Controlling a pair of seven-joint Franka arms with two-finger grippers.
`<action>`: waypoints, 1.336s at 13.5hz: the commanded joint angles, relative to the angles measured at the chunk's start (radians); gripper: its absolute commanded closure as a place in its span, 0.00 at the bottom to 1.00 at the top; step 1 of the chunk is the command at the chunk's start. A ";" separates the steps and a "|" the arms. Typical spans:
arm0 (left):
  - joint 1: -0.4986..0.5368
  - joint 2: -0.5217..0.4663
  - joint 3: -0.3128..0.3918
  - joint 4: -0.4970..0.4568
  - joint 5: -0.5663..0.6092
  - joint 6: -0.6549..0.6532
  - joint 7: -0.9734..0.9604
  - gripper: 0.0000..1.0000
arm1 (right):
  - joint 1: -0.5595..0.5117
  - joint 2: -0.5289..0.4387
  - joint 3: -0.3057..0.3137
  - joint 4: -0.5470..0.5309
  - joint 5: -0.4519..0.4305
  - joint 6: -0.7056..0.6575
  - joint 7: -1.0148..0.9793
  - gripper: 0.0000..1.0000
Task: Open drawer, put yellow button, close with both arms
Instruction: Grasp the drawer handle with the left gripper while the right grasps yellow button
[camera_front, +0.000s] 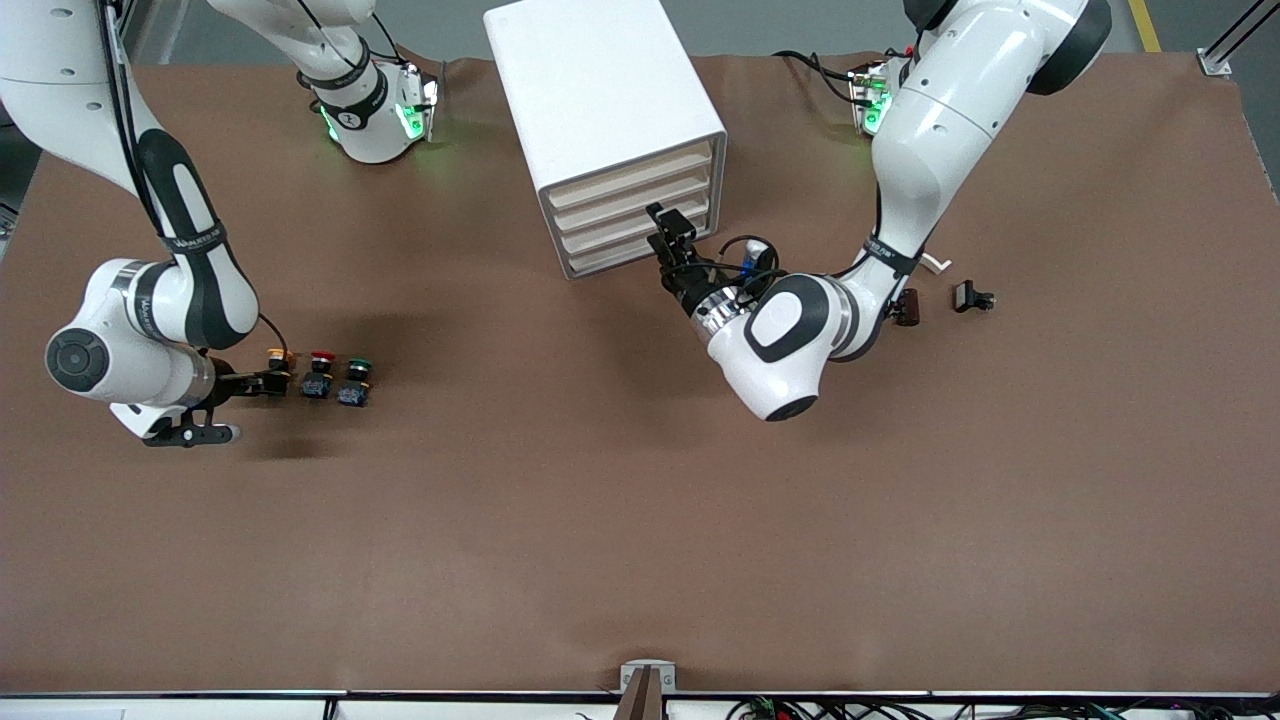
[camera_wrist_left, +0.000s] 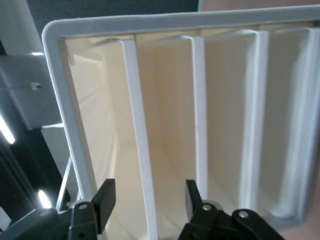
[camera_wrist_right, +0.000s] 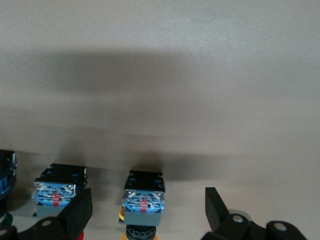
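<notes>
The yellow button (camera_front: 279, 357) stands on the brown table at the right arm's end, first in a row with a red-capped (camera_front: 319, 372) and a green-capped button (camera_front: 355, 380). My right gripper (camera_front: 268, 383) is low at it and open. In the right wrist view the yellow button (camera_wrist_right: 144, 202) sits between the fingers (camera_wrist_right: 77, 212), untouched. The white drawer cabinet (camera_front: 600, 110) has all its cream drawers shut. My left gripper (camera_front: 668, 232) is at its front, open. In the left wrist view the left gripper (camera_wrist_left: 148, 200) straddles a white drawer lip (camera_wrist_left: 142, 150) without touching it.
Two small black parts (camera_front: 972, 297) (camera_front: 907, 306) and a small white piece (camera_front: 932, 262) lie on the table beside the left arm. The red-capped button (camera_wrist_right: 56, 192) sits close beside one right finger. The table's front edge carries a clamp (camera_front: 647, 680).
</notes>
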 joint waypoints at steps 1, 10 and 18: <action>-0.031 0.033 0.002 0.020 -0.022 -0.032 -0.034 0.36 | -0.002 0.003 -0.003 -0.031 0.023 0.020 -0.034 0.00; -0.070 0.053 0.002 0.021 -0.030 -0.091 -0.096 0.51 | -0.013 0.023 -0.004 -0.072 0.024 0.020 -0.031 0.05; -0.083 0.053 0.003 0.021 -0.062 -0.091 -0.112 0.79 | -0.004 0.019 -0.004 -0.074 0.029 0.009 -0.020 0.77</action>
